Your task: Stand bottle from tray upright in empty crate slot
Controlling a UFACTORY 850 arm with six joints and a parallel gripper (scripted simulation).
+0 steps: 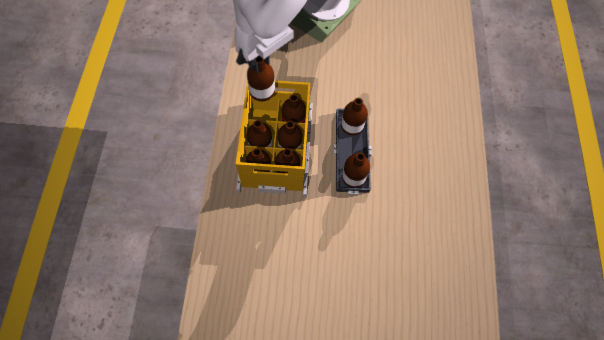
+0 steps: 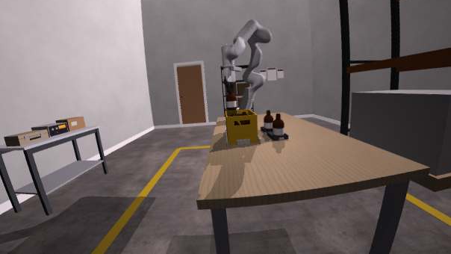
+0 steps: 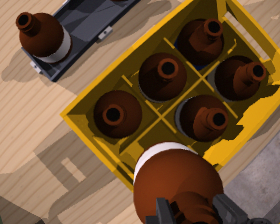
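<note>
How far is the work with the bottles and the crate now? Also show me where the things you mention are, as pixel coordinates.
Already done: a brown bottle (image 1: 261, 81) (image 2: 231, 102) (image 3: 176, 182) has left the tray (image 1: 352, 144) (image 2: 284, 137) (image 3: 86, 31). In hand: the gripper (image 1: 254, 62) (image 2: 229, 88) (image 3: 189, 217) holds it above the yellow crate (image 1: 272, 178) (image 2: 243, 132) (image 3: 71, 116), near the empty slot (image 1: 265, 107). Left: lower it upright into that slot, then release it.

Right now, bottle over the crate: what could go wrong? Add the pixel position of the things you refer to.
The held bottle (image 1: 261, 81) (image 2: 231, 102) (image 3: 177, 180) hangs over the crate's (image 1: 272, 177) (image 2: 243, 132) (image 3: 93, 95) far corner; lowered off-centre, it could catch the rim.
It might knock the neighbouring bottle.
The crate stands loose, so a snag could shift it.
The gripper (image 1: 255, 62) (image 2: 229, 88) (image 3: 189, 217) holds only the neck; contact could tilt the bottle.
</note>
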